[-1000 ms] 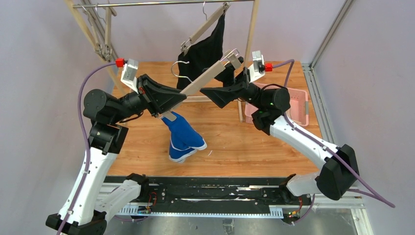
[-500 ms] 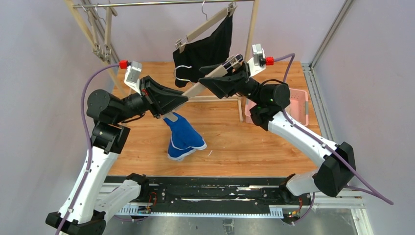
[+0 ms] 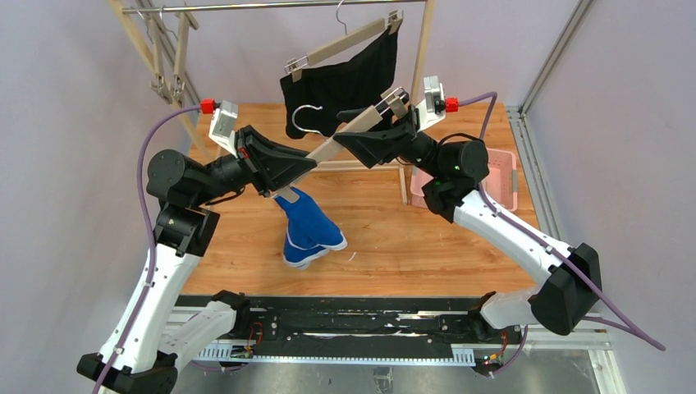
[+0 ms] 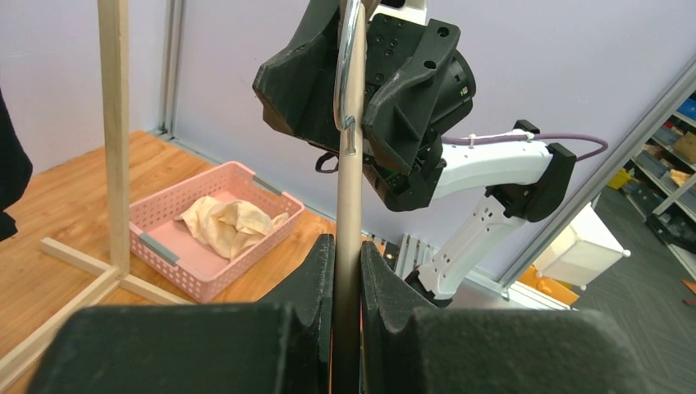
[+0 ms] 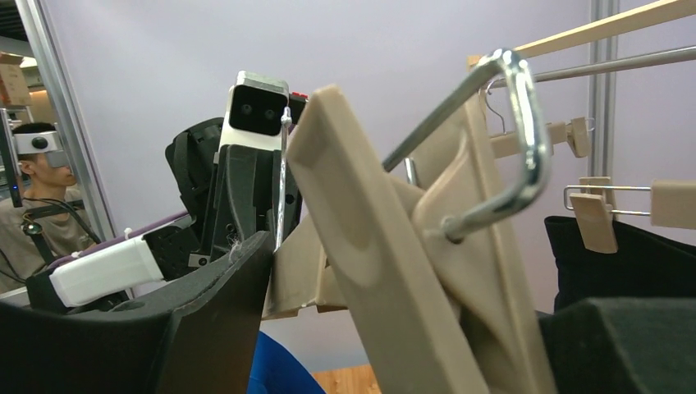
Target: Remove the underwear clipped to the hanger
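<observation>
Right wrist: hanger (image 5: 369, 246) perhaps pinched, right pincer (image 5: 414, 336) half-hidden.

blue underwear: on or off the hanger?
On, by one end: blue underwear hangs from the lower clip of the hanger; the upper clip, at the right gripper, is bare.

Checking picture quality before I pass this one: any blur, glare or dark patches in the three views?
Top view: even light, sharp, blue underwear crisp. Left wrist view: own jaws dark and blurred up close, pink basket clear. Right wrist view: the hanger crowds the lens, slightly soft, with glare on its wire clip.
</observation>
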Tool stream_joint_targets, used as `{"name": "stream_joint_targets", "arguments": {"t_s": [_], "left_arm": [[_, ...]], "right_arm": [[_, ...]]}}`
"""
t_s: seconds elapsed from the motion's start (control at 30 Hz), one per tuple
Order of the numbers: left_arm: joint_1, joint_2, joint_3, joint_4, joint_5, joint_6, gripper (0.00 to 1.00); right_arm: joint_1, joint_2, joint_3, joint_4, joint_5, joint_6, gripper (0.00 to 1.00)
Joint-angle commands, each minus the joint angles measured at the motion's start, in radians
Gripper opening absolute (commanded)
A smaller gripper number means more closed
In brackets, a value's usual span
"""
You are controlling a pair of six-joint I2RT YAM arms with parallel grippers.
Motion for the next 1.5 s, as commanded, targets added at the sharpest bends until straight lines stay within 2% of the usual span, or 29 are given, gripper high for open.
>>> {"name": "stream_joint_targets", "arguments": {"t_s": [0.0,0.07,0.13,0.2,0.27,0.3,0.5,0.63,0.77,0.8,0.83,0.87,1.1,1.3,1.47], "left_arm": [[-0.008,-0.001,0.02,0.075,-0.037,-0.027,0.0],[-0.009,0.0,0.02,0.075,-0.035,-0.028,0.0],[-0.01,-0.001,0.017,0.077,-0.035,-0.029,0.0],[-0.011,-0.002,0.011,0.077,-0.043,-0.028,0.0],[-0.012,-0.002,0.006,0.078,-0.055,-0.029,0.0],[-0.011,-0.002,0.002,0.083,-0.058,-0.031,0.0],[-0.013,0.0,-0.018,0.101,-0.069,-0.052,0.06],[-0.013,-0.016,-0.043,0.103,-0.083,-0.057,0.3],[-0.013,-0.036,-0.065,0.065,-0.056,-0.021,0.48],[-0.013,-0.042,-0.064,0.032,-0.06,0.004,0.59],[-0.011,-0.05,-0.062,-0.004,-0.068,0.033,0.9],[-0.014,-0.059,-0.059,-0.039,-0.081,0.063,0.99],[-0.011,-0.103,-0.056,-0.229,-0.168,0.211,0.98],[-0.012,-0.116,-0.159,-0.195,-0.139,0.227,0.98],[-0.014,-0.106,-0.34,-0.096,-0.104,0.256,0.98]], "right_arm": [[0.021,-0.026,-0.011,-0.005,0.01,-0.048,0.55],[0.02,-0.021,-0.002,-0.005,0.007,-0.044,0.47],[0.019,-0.012,0.016,-0.007,-0.003,-0.04,0.25],[0.02,-0.005,0.031,-0.02,-0.008,-0.032,0.18],[0.021,0.002,0.038,-0.021,-0.024,-0.03,0.03],[0.02,0.001,0.038,-0.024,-0.024,-0.029,0.01],[0.021,-0.017,0.019,-0.045,-0.008,-0.052,0.01],[0.021,-0.039,0.015,-0.062,0.002,-0.071,0.01],[0.021,-0.069,0.007,-0.096,0.019,-0.095,0.01],[0.021,-0.076,0.004,-0.102,0.021,-0.099,0.01],[0.02,-0.081,-0.002,-0.105,0.025,-0.101,0.01],[0.021,-0.087,-0.007,-0.104,0.029,-0.101,0.01],[0.02,-0.105,-0.02,-0.126,0.047,-0.117,0.0],[0.021,-0.099,-0.022,-0.116,0.069,-0.106,0.0],[0.02,-0.089,-0.021,-0.088,0.068,-0.079,0.01]]}}
